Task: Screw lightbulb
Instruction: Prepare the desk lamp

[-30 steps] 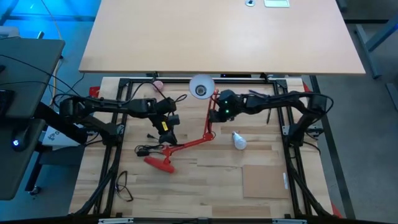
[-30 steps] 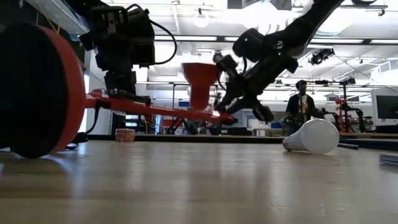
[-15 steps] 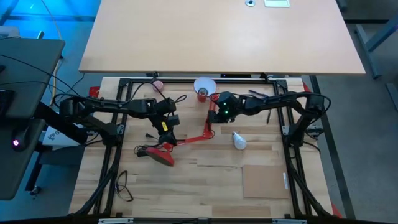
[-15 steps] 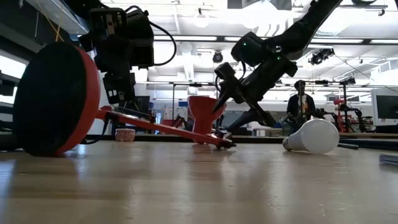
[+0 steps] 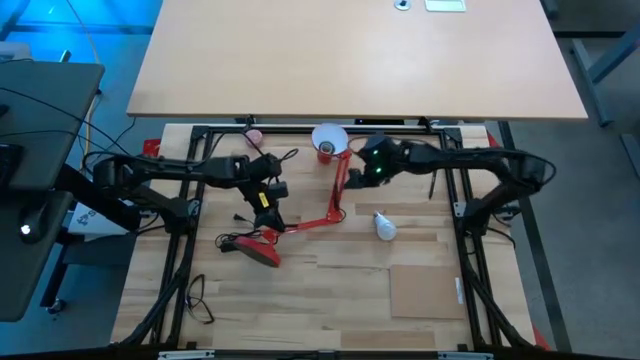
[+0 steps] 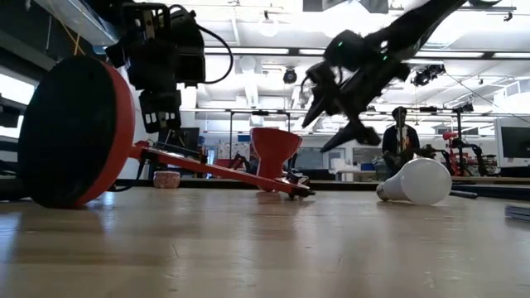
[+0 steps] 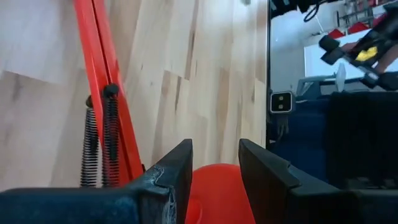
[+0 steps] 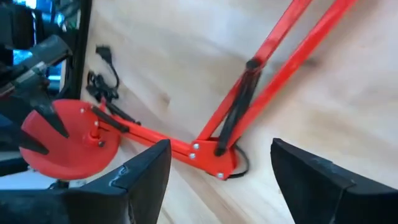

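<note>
Red lamp (image 5: 300, 222) now lies released: right gripper (image 6: 335, 116) has let go, fingers spread wide, lifted up-frame. Left gripper (image 5: 266, 215) stays part open and empty above the lamp. Lightbulb (image 5: 384, 226) unmoved, centre-right on the table (image 5: 420, 255).

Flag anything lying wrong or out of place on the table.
The red lamp lies tipped over, its round base on edge, its shade resting on the wood. The lightbulb lies loose on its side beside the lamp arm, not screwed in.

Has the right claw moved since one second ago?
Yes. The right claw let go of the red lamp, opened, and drew back toward the right, away from the lightbulb.
</note>
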You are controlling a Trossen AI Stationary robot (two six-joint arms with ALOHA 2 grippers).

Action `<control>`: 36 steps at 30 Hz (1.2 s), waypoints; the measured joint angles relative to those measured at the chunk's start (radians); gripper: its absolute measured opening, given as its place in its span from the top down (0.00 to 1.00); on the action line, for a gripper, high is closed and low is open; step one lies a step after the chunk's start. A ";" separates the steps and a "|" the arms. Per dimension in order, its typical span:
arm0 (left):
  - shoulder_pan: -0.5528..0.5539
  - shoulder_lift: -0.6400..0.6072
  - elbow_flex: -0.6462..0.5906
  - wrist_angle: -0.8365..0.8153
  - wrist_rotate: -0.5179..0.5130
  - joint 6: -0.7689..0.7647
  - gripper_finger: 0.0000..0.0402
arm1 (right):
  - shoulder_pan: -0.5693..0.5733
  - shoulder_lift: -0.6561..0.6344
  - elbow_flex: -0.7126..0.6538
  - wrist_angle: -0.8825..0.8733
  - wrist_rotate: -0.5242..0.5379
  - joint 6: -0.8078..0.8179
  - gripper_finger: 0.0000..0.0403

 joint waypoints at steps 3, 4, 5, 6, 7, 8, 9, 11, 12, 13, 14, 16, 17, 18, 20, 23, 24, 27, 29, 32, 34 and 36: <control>0.009 -0.004 0.034 0.000 -0.043 -0.028 0.70 | -0.021 -0.085 0.000 -0.078 0.042 -0.027 0.34; 0.005 -0.002 0.052 -0.013 -0.051 -0.021 0.70 | -0.025 -0.108 0.000 -0.098 0.055 -0.039 0.34; -0.003 0.002 0.075 -0.036 -0.054 0.000 0.70 | -0.026 -0.128 0.000 -0.113 0.066 -0.046 0.34; -0.015 0.008 0.104 -0.064 -0.073 0.026 0.70 | -0.026 -0.147 0.000 -0.127 0.078 -0.051 0.34; -0.028 0.014 0.134 -0.100 -0.112 0.054 0.71 | -0.026 -0.164 0.000 -0.138 0.089 -0.062 0.34; -0.040 0.022 0.165 -0.143 -0.178 0.085 0.73 | -0.026 -0.179 0.000 -0.146 0.092 -0.069 0.34; -0.051 0.031 0.194 -0.176 -0.252 0.116 0.76 | -0.026 -0.194 0.001 -0.153 0.093 -0.073 0.34; -0.066 0.061 0.237 -0.197 -0.351 0.169 0.85 | -0.026 -0.221 0.001 -0.170 0.094 -0.075 0.34; -0.067 0.080 0.255 -0.193 -0.366 0.183 0.91 | -0.026 -0.236 0.001 -0.174 0.095 -0.075 0.34; -0.068 0.104 0.270 -0.192 -0.372 0.184 0.95 | -0.029 -0.251 0.001 -0.177 0.095 -0.075 0.34; -0.069 0.134 0.286 -0.193 -0.387 0.175 0.98 | -0.032 -0.267 0.001 -0.184 0.094 -0.075 0.34; -0.076 0.204 0.316 -0.187 -0.449 0.157 0.98 | -0.043 -0.301 0.001 -0.205 0.094 -0.081 0.34; -0.079 0.244 0.329 -0.180 -0.495 0.145 0.99 | -0.047 -0.320 0.001 -0.219 0.099 -0.082 0.34; -0.081 0.284 0.341 -0.172 -0.537 0.124 0.99 | -0.052 -0.338 0.001 -0.235 0.107 -0.082 0.34; -0.086 0.360 0.378 -0.151 -0.594 0.079 1.00 | -0.064 -0.379 0.001 -0.267 0.117 -0.083 0.34; -0.095 0.446 0.445 -0.130 -0.689 0.014 1.00 | -0.073 -0.438 0.001 -0.311 0.128 -0.084 0.34; -0.098 0.471 0.469 -0.130 -0.719 0.000 1.00 | -0.076 -0.456 0.001 -0.327 0.137 -0.083 0.34; -0.103 0.532 0.521 -0.130 -0.757 -0.032 1.00 | -0.076 -0.507 0.001 -0.368 0.160 -0.076 0.34; -0.109 0.566 0.548 -0.127 -0.758 -0.059 1.00 | -0.076 -0.535 0.001 -0.396 0.181 -0.068 0.34; -0.124 0.613 0.568 -0.129 -0.760 -0.113 1.00 | -0.076 -0.569 0.001 -0.428 0.202 -0.067 0.34; -0.139 0.641 0.577 -0.126 -0.757 -0.146 1.00 | -0.076 -0.587 0.001 -0.443 0.210 -0.069 0.34; -0.158 0.656 0.584 -0.112 -0.759 -0.173 1.00 | -0.076 -0.603 0.001 -0.451 0.210 -0.071 0.34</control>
